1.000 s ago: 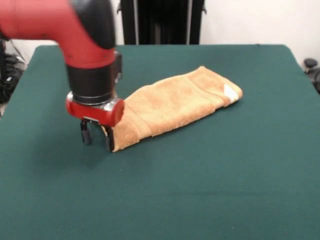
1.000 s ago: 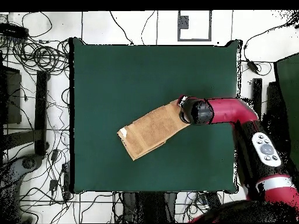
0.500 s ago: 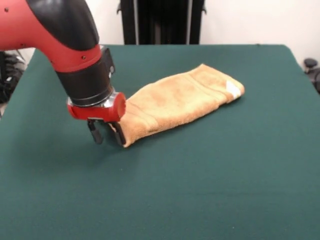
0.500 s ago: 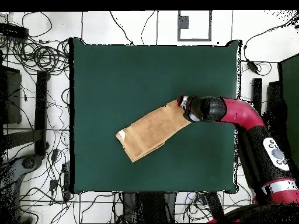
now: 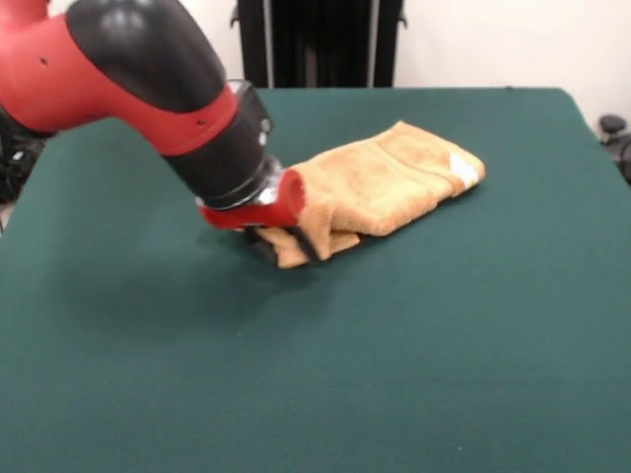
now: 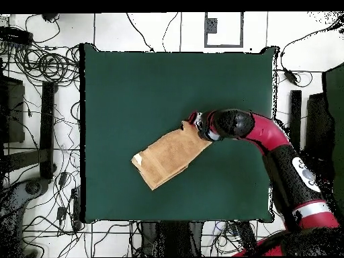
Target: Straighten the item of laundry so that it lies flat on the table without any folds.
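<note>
The orange-tan item of laundry (image 5: 394, 182) lies folded and slanted on the green table (image 5: 414, 374). Its white tag (image 5: 461, 168) sits at the end away from the arm. My gripper (image 5: 288, 246) is tilted low over the towel's other end, which is bunched up and doubled over against it. The red wrist hides how the gripper stands. From overhead, the towel (image 6: 168, 156) runs diagonally near the middle of the table (image 6: 134, 87), with the gripper (image 6: 191, 125) at its upper right end and the tag (image 6: 137, 160) at the lower left.
A black stand (image 5: 315, 44) rises behind the table's far edge. Cables (image 6: 40, 67) and dark gear lie on the floor around the table. My arm (image 6: 269, 134) reaches in over the table's right side in the overhead view.
The gripper has tilted and moved along the table toward the tagged end. The towel's near end came with it and now lies bunched and doubled over, so the towel is shorter.
</note>
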`<state>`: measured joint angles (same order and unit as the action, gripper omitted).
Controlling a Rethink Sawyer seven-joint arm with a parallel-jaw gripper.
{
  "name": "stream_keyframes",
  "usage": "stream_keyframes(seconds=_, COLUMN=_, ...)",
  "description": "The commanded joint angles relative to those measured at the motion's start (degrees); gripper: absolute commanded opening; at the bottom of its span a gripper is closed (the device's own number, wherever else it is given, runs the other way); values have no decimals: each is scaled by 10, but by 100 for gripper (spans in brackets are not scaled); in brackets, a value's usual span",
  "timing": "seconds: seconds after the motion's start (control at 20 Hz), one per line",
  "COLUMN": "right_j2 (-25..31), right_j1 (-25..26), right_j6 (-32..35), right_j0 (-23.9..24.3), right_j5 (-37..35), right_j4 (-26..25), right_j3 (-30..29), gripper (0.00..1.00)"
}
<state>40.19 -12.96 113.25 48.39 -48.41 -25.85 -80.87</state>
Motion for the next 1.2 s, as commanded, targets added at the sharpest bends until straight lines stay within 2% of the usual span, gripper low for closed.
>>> stream_keyframes(seconds=0.05, right_j2=70, right_j1=60, right_j6=-163, right_j0=-24, right_j5=-106, right_j4=45, right_j3=-75, gripper=100)
stream_keyframes(seconds=0.5, right_j2=79, right_j1=81, right_j6=-165, right_j0=-22, right_j5=-139, right_j4=44, right_j3=-45, gripper=100)
stream_keyframes(seconds=0.55, right_j2=81, right_j1=83, right_j6=-162, right_j0=-20, right_j5=-140, right_j4=41, right_j3=-44, gripper=0)
stream_keyframes(seconds=1.2, right_j2=70, right_j1=58, right_j6=-119, right_j0=-36, right_j5=-73, right_j4=-3, right_j3=-45, gripper=0)
